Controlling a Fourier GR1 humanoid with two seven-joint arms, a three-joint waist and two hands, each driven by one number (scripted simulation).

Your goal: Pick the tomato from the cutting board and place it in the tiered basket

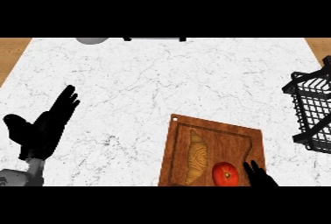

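A red tomato lies on the near part of the brown wooden cutting board, beside a croissant. My right hand comes in at the lower edge just right of the tomato, fingers straight and pointing up, close to the tomato but not curled round it. The black wire tiered basket stands at the right edge, partly cut off by the view. My left hand rests open at the left, fingers up, far from the board.
The white marble counter spreads between the board and the far edge. A grey round object and a pale object with dark ends sit at the far edge. Wood strips show at both top corners.
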